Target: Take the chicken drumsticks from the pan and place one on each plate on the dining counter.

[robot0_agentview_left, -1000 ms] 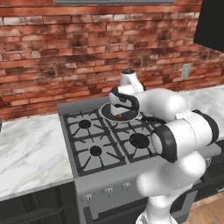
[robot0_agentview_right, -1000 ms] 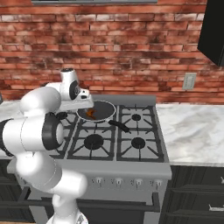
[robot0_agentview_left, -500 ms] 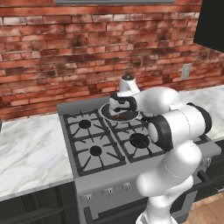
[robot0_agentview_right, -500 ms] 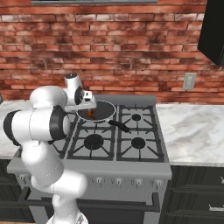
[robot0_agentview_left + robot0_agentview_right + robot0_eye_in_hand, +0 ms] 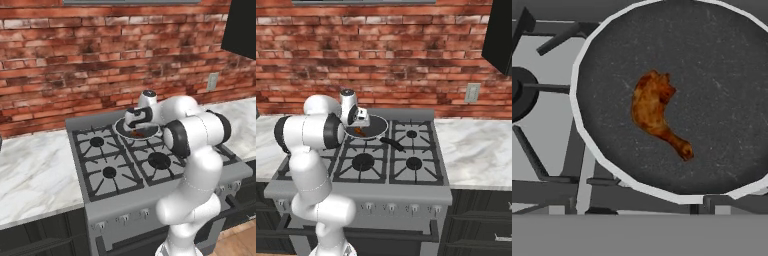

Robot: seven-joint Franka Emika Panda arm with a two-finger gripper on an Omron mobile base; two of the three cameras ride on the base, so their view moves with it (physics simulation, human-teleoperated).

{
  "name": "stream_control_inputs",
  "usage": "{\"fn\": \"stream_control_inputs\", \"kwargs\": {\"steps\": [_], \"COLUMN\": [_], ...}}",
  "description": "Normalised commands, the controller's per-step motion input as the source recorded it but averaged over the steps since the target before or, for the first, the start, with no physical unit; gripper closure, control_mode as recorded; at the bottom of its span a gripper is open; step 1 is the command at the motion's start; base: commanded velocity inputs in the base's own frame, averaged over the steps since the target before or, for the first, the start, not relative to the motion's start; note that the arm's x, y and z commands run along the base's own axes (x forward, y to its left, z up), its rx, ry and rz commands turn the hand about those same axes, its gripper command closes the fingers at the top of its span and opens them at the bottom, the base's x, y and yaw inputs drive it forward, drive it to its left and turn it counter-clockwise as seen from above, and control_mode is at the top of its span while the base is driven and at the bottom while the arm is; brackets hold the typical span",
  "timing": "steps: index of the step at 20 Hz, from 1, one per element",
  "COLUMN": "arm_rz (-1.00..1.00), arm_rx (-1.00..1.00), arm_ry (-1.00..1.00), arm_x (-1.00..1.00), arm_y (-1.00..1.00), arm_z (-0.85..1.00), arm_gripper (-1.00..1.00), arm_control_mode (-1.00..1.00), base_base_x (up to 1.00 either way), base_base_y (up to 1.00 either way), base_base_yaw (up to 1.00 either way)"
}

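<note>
The pan (image 5: pixel 722 100) sits on the back burner of the stove, its silvery rim (image 5: pixel 119 131) around a dark inside and its black handle (image 5: pixel 393 144) pointing forward. One orange-brown chicken drumstick (image 5: pixel 654 112) lies in the middle of it, thin bone end toward the lower right of the hand view; it also shows as an orange spot (image 5: pixel 359 131) under the hand. My gripper (image 5: pixel 136 128) hangs open just above the pan (image 5: pixel 376 129), pointing down at the drumstick and holding nothing. The plates and the dining counter are out of view.
The grey gas stove (image 5: pixel 107 172) has several black grate burners and a row of knobs (image 5: pixel 401 207) on its front. Marble counters (image 5: pixel 30 170) (image 5: pixel 476 150) with black cabinets flank it. A brick wall (image 5: pixel 100 60) stands close behind, and a dark cabinet (image 5: pixel 501 30) hangs at the upper right.
My hand has sunk a little toward the pan and my elbow has swung inward. The pan, the drumstick and the base have not moved.
</note>
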Motion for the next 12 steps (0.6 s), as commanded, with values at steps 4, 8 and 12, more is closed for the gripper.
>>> {"fn": "stream_control_inputs", "kwargs": {"steps": [4, 8, 12], "arm_rz": [-0.05, -0.07, -0.09], "arm_rx": [0.01, 0.00, 0.00], "arm_ry": [0.00, 0.02, 0.01], "arm_x": [0.53, 0.50, 0.33], "arm_y": [0.00, 0.04, 0.13], "arm_z": [-0.05, -0.01, -0.22], "arm_gripper": [-1.00, -1.00, -1.00], "arm_control_mode": [-1.00, -1.00, -1.00], "base_base_x": [0.00, 0.00, 0.00], "base_base_y": [0.00, 0.00, 0.00], "base_base_yaw": [0.00, 0.00, 0.00]}}
